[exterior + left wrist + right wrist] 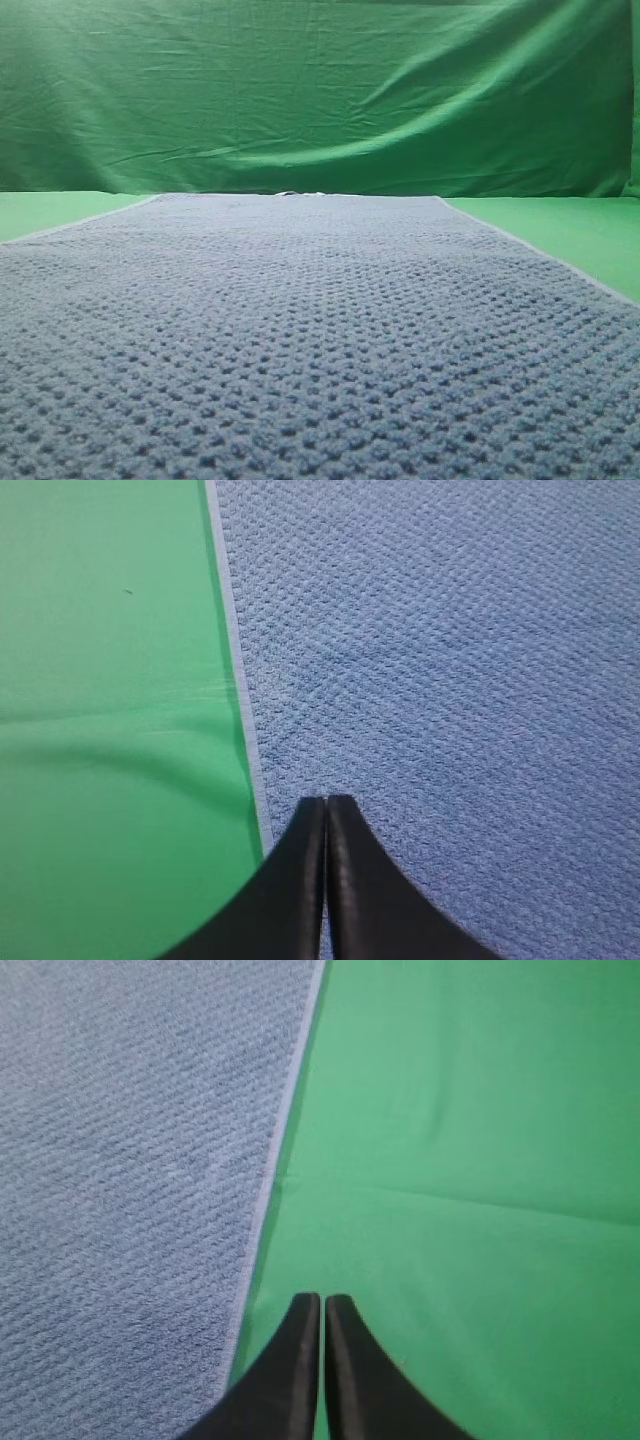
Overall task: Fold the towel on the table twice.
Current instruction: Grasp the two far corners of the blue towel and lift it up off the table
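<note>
Flat and unfolded, the blue-grey towel (pixel 320 340) covers the green table (pixel 560 225). Over its left edging, the left gripper (pixel 327 802) has its jaws pressed together, holding nothing. Likewise closed and empty, the right gripper (pixel 322 1300) hangs just beyond the towel's right edge, over bare table.

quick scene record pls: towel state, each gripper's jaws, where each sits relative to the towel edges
towel: spread flat, unfolded, pale edging visible on both long sides
table: green, bare strips on either side of towel
left gripper: jaws shut, nothing held, over the towel just inside its left edge
right gripper: jaws shut, nothing held, over the table just off the towel's right edge
folds done: none
</note>
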You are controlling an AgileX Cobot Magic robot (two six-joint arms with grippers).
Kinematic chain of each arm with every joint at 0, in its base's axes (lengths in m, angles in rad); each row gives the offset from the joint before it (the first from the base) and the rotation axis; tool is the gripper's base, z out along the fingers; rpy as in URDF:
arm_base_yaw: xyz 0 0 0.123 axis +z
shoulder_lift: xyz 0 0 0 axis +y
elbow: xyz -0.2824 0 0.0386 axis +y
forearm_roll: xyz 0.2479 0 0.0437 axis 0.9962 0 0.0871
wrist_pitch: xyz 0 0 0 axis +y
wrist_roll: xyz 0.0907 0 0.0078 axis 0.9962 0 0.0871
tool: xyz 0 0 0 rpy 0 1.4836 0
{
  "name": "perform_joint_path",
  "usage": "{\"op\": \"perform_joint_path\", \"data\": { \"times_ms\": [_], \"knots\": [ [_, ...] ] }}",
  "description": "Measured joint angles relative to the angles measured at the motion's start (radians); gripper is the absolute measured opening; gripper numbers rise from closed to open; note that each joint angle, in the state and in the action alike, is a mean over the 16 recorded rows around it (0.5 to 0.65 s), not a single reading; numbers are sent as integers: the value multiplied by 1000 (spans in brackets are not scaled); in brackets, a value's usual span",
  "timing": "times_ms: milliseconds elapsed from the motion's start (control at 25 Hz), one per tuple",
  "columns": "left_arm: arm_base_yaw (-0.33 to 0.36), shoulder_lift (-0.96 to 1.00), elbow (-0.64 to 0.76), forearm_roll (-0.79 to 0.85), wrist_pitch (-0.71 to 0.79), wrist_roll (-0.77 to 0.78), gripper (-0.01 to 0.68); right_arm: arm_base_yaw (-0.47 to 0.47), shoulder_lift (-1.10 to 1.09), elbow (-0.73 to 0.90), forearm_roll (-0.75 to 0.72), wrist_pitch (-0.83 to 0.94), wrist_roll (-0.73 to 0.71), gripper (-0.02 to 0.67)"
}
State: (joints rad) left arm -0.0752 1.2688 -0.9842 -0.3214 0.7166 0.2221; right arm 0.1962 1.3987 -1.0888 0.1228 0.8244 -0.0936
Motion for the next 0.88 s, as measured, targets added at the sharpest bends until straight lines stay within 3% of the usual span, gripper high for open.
{"op": "perform_joint_path", "data": {
  "times_ms": [560, 880],
  "knots": [
    [-17, 494, -325, 79, 59, -6, 0, 118, 448, -342, -52, 95, 73, 0],
    [-52, 656, -448, 134, 105, -18, 4, 140, 614, -448, -92, 107, 95, 20]
  ]
}}
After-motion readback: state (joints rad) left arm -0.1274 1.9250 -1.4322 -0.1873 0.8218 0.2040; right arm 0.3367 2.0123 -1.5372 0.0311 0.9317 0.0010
